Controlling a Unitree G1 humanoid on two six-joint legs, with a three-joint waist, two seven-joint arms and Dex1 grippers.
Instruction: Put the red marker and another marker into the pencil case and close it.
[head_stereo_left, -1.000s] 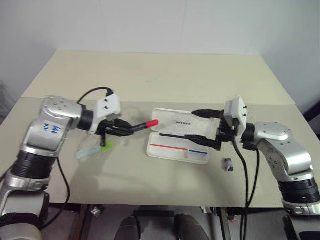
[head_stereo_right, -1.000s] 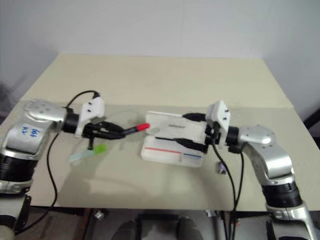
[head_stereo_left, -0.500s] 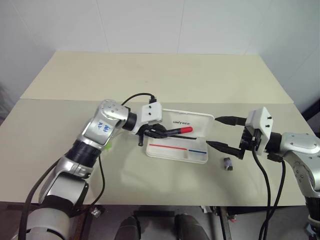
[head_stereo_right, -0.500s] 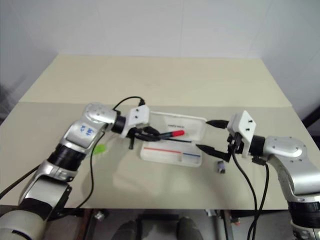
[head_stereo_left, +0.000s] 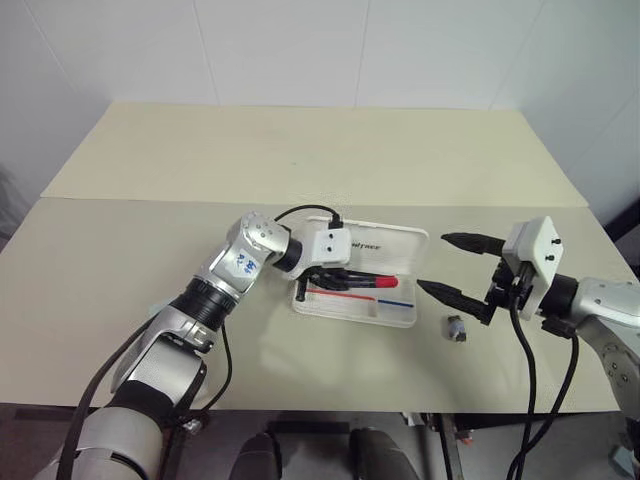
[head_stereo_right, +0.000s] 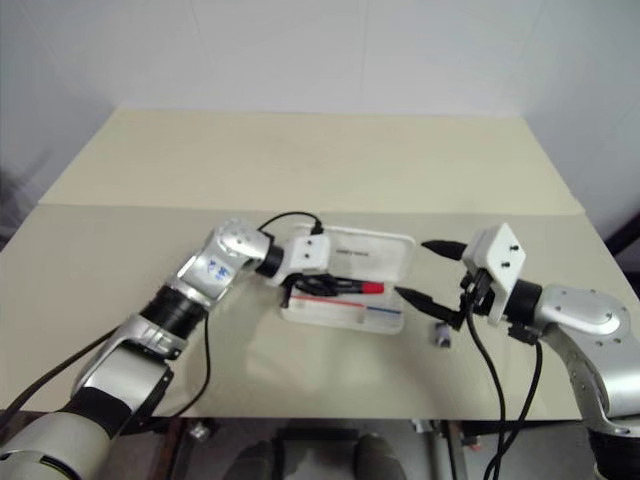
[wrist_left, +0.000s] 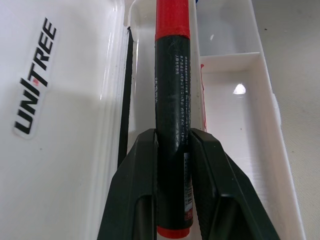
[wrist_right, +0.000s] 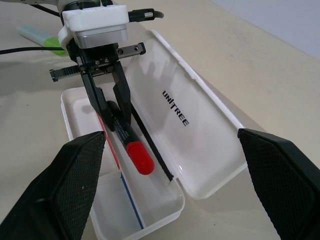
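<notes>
Left gripper clenched on red marker, held over open pencil case; right gripper spread wide beside case, empty.

The table is beige, with a seam running left to right across it. The open white case lies near its middle. A small dark grey lump lies just right of the case. A green marker lies left of the case.

Even, bright overhead light covers the tabletop; soft shadows pool just beside the pencil case, whose tray shows small glare.
</notes>
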